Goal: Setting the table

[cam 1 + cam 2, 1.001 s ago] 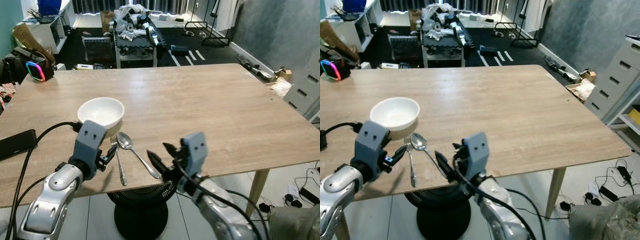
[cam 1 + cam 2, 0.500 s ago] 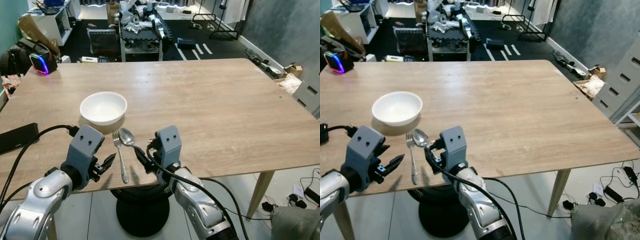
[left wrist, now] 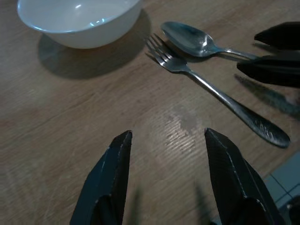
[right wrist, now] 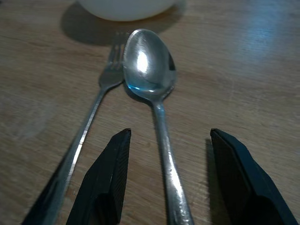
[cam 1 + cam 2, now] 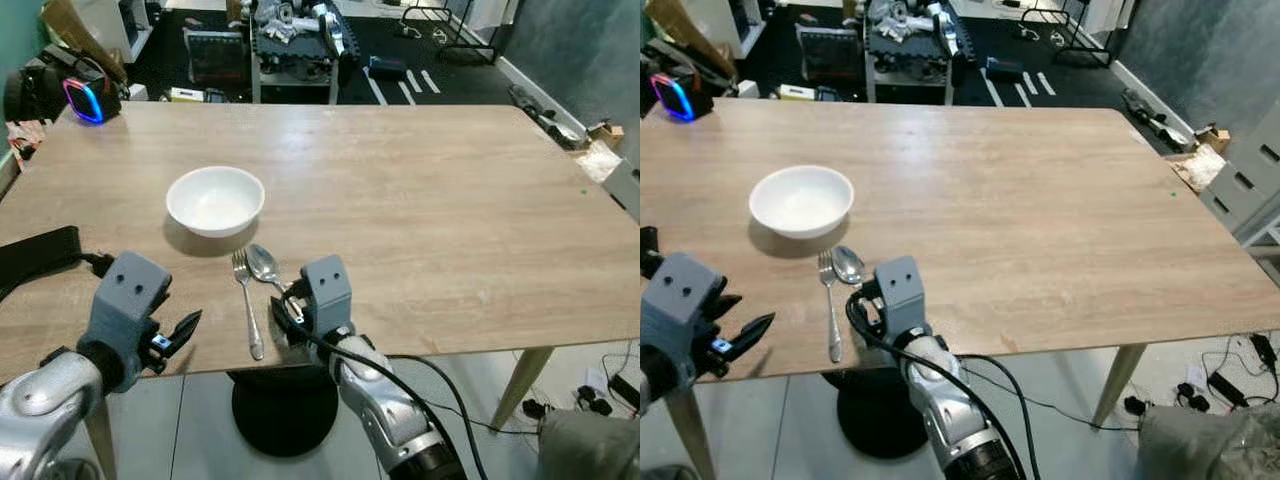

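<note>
— At the near edge of the table [image 5: 420, 200], what do you record?

— I see the spoon [image 5: 268, 268] and fork [image 5: 246, 305] lying side by side, fork on the left, just near of the white bowl [image 5: 215, 199]. My right gripper [image 4: 164, 187] sits low over the spoon's handle, fingers apart, one on each side, not clamped.

— And the left?

— My left gripper [image 3: 164, 183] hovers left of the fork, fingers spread, holding nothing.

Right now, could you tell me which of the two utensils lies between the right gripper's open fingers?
The spoon: its handle runs between the right gripper's open fingers, while the fork lies just outside them.
</note>
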`<state>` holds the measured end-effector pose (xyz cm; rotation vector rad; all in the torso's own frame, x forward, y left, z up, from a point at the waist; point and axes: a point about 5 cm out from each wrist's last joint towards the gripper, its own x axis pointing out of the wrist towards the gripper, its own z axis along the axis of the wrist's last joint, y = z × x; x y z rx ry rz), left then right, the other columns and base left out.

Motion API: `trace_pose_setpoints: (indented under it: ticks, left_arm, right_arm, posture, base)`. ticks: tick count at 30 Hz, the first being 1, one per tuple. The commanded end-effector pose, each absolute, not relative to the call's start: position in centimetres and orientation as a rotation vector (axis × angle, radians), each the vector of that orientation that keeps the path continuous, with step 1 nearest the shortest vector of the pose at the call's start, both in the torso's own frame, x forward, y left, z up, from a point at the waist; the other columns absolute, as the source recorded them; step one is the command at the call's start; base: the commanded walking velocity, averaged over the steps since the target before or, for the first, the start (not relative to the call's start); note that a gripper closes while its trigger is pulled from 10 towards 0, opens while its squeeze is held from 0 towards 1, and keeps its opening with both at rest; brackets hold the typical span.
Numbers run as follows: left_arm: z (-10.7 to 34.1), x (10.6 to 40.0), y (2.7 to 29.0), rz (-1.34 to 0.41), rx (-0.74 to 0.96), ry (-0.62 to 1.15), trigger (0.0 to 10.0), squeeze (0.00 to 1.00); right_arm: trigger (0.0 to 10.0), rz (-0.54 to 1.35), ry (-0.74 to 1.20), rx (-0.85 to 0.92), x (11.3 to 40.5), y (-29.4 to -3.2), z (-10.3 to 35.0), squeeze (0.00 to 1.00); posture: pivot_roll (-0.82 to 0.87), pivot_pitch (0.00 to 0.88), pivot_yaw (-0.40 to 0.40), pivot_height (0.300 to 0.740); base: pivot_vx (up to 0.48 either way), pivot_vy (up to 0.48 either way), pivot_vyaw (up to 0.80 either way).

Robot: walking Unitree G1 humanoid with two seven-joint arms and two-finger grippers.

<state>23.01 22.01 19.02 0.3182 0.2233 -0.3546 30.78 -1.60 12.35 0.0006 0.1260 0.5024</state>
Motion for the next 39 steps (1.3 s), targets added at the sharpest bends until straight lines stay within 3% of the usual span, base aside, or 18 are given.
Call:
trace_pose_setpoints:
  ticks: [1, 6, 8, 9, 10, 15, 24, 34, 39]
  left_arm:
    - [19.3, 22.5, 22.3, -0.370, 0.320, 0.233, 10.0, 0.00]
    - [19.4, 22.4, 22.6, -0.358, 0.326, 0.243, 10.0, 0.00]
    - [19.4, 22.3, 22.7, -0.353, 0.316, 0.244, 10.0, 0.00]
    - [19.4, 22.3, 22.7, -0.353, 0.316, 0.244, 10.0, 0.00]
    - [19.5, 22.4, 22.7, -0.352, 0.312, 0.244, 10.0, 0.00]
    - [19.4, 22.4, 22.5, -0.359, 0.297, 0.245, 10.0, 0.00]
    - [19.3, 22.4, 22.3, -0.353, 0.274, 0.244, 10.0, 0.00]
    - [19.9, 22.8, 21.6, -0.377, 0.244, 0.208, 10.0, 0.00]
    - [20.6, 22.8, 20.8, -0.435, 0.232, 0.167, 10.0, 0.00]
  right_arm:
    - [10.0, 0.476, 0.127, -0.010, 31.0, -1.9, 12.1, 0.00]
    - [10.0, 0.488, 0.128, -0.079, 30.9, -2.0, 11.8, 0.00]
    - [3.9, 0.500, 0.143, -0.173, 30.8, -2.2, 11.3, 0.00]
    - [3.9, 0.500, 0.143, -0.173, 30.8, -2.2, 11.3, 0.00]
    - [0.0, 0.514, 0.149, -0.201, 30.7, -2.2, 11.2, 0.00]
    - [0.0, 0.558, 0.198, -0.273, 30.5, -2.2, 10.6, 0.00]
    - [0.0, 0.540, 0.284, -0.249, 30.5, -2.9, 9.9, 0.00]
    - [0.0, 0.479, 0.260, -0.080, 31.3, -3.7, 11.3, 0.00]
    - [0.0, 0.455, 0.115, 0.090, 32.0, -4.4, 14.5, 0.00]
  posture:
    - [0.21, 0.135, -0.013, 0.740]
    - [0.21, 0.136, -0.014, 0.740]
    - [0.20, 0.137, -0.015, 0.740]
    - [0.20, 0.137, -0.015, 0.740]
    - [0.20, 0.138, -0.015, 0.740]
    - [0.19, 0.135, -0.020, 0.740]
    - [0.18, 0.132, -0.028, 0.740]
    - [0.17, 0.119, -0.031, 0.740]
    - [0.17, 0.108, -0.029, 0.740]
  base:
    - [0.000, 0.000, 0.00]
    - [0.000, 0.000, 0.00]
    - [0.000, 0.000, 0.00]
    - [0.000, 0.000, 0.00]
    - [0.000, 0.000, 0.00]
    - [0.000, 0.000, 0.00]
    - [0.000, 0.000, 0.00]
    - [0.000, 0.000, 0.00]
    - [0.000, 0.000, 0.00]
